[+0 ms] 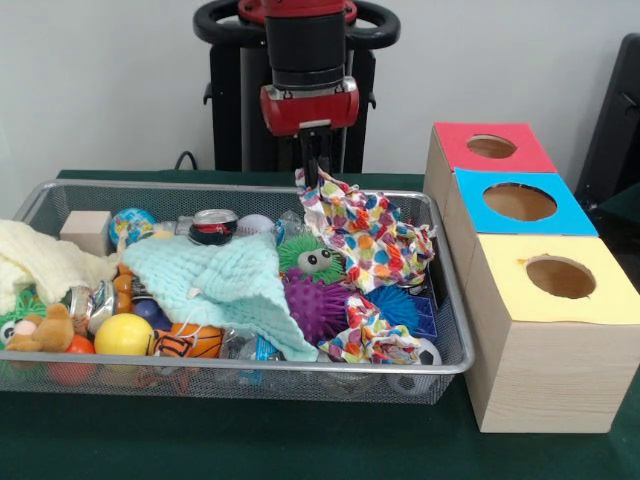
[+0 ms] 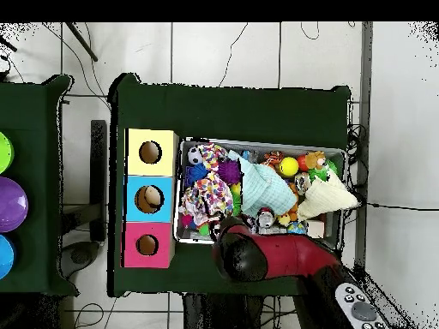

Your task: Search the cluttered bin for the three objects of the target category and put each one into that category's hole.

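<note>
My gripper (image 1: 316, 168) hangs over the bin's back edge, its fingers shut on the top corner of a multicoloured dotted cloth (image 1: 375, 235). The cloth is pulled up at that corner and drapes down over the toys on the bin's right side. The wire mesh bin (image 1: 250, 366) is full of clutter: a mint cloth (image 1: 225, 280), a cream cloth (image 1: 40, 262), a purple spiky ball (image 1: 315, 305), a green spiky ball with eyes (image 1: 315, 260) and a yellow ball (image 1: 123, 335). In the overhead view the arm (image 2: 257, 257) hides the gripper; the dotted cloth (image 2: 206, 195) lies beside it.
Three wooden boxes with round holes stand to the right of the bin: red top (image 1: 492, 147), blue top (image 1: 518, 202), yellow top (image 1: 560, 277). The bin also holds a can (image 1: 214, 226), a wooden block (image 1: 87, 230), a globe ball (image 1: 132, 225) and a small football (image 1: 425, 352).
</note>
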